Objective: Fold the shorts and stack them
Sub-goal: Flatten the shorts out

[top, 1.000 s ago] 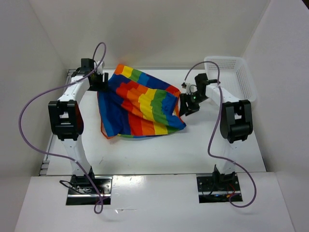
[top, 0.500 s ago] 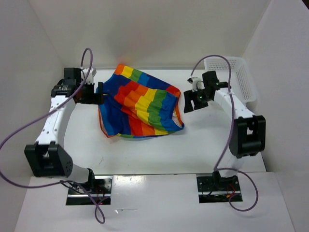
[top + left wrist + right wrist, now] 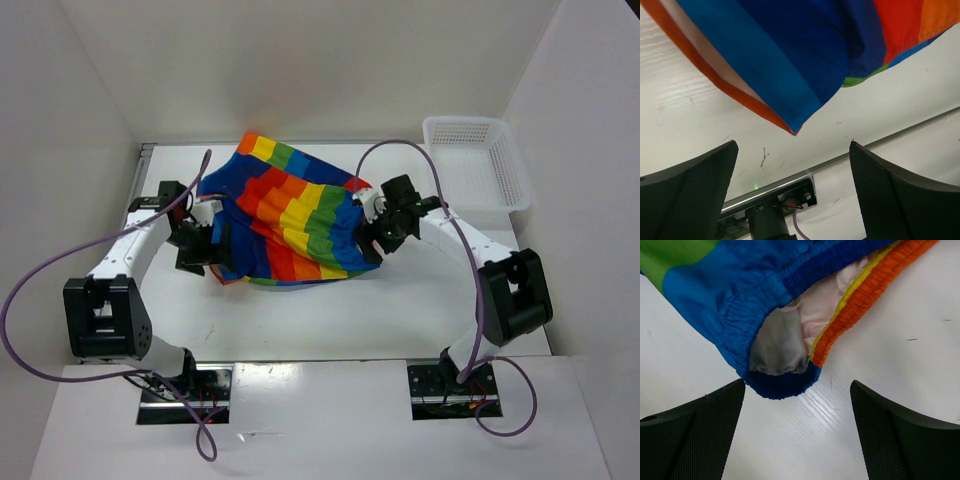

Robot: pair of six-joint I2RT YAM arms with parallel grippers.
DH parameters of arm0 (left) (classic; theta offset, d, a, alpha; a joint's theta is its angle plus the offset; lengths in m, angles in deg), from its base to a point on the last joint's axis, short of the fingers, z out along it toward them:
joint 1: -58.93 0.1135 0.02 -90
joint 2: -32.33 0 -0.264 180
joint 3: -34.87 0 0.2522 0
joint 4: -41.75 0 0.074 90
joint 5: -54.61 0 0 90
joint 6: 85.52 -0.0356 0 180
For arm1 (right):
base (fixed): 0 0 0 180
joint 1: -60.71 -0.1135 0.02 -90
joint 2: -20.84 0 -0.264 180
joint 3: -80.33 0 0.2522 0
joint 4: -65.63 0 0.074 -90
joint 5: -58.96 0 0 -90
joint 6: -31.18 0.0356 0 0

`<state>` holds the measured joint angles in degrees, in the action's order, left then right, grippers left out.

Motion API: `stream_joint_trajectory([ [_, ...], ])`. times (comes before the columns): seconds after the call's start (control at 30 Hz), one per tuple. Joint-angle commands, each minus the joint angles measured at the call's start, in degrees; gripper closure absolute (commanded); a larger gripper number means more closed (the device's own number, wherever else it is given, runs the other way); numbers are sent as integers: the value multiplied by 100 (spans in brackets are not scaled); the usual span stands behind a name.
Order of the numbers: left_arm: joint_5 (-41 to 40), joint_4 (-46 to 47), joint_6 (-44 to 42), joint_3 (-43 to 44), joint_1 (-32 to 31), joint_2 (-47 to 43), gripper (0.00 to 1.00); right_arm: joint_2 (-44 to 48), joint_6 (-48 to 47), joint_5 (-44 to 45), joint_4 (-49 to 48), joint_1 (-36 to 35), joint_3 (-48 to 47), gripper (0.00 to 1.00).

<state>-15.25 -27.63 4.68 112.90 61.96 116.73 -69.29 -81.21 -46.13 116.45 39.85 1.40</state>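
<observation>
I see the shorts (image 3: 290,215) lying crumpled on the table (image 3: 330,310). Left jaws gape, released, at their blue corner (image 3: 795,122); right jaws gape at the waistband (image 3: 782,382) end, gripping nothing.

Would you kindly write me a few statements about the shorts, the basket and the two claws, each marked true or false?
1. The rainbow-block cloth shorts lie rumpled on the white table. True.
2. The shorts sit inside the white plastic lattice basket. False: they lie on the table, apart from the basket.
3. The left claw is clamped shut on the shorts. False: it stands open, facing a blue, orange-edged corner of them.
4. The right claw stands open at the blue elastic waistband. True.
</observation>
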Motion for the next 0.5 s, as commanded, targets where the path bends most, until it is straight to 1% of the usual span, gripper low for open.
stream_joint_trajectory([
  [0.0,403,-205,-21,217,5,225,1,232,-82,129,-445,-173,241,10],
  [0.1,192,49,-21,165,-48,752,1,232,103,129,-690,-173,399,10],
  [0.13,192,103,-21,86,-48,884,3,154,103,129,-796,-173,478,8],
  [0.17,331,164,-21,86,-48,1103,5,153,243,129,-849,-173,479,8],
  [0.23,525,436,-21,25,-48,1236,9,92,305,129,-936,-173,531,8],
  [0.33,578,561,-21,94,-136,1429,23,92,193,77,-990,-225,531,8],
  [0.37,648,613,-21,94,-136,1430,31,92,139,129,-990,-277,531,8],
  [0.4,649,683,-21,94,-136,1517,47,92,139,129,-990,-330,531,10],
  [0.43,719,684,-21,155,-188,1675,53,92,139,129,-990,-331,592,11],
  [0.47,806,684,-21,156,-188,1772,60,40,139,129,-1060,-331,593,15],
])
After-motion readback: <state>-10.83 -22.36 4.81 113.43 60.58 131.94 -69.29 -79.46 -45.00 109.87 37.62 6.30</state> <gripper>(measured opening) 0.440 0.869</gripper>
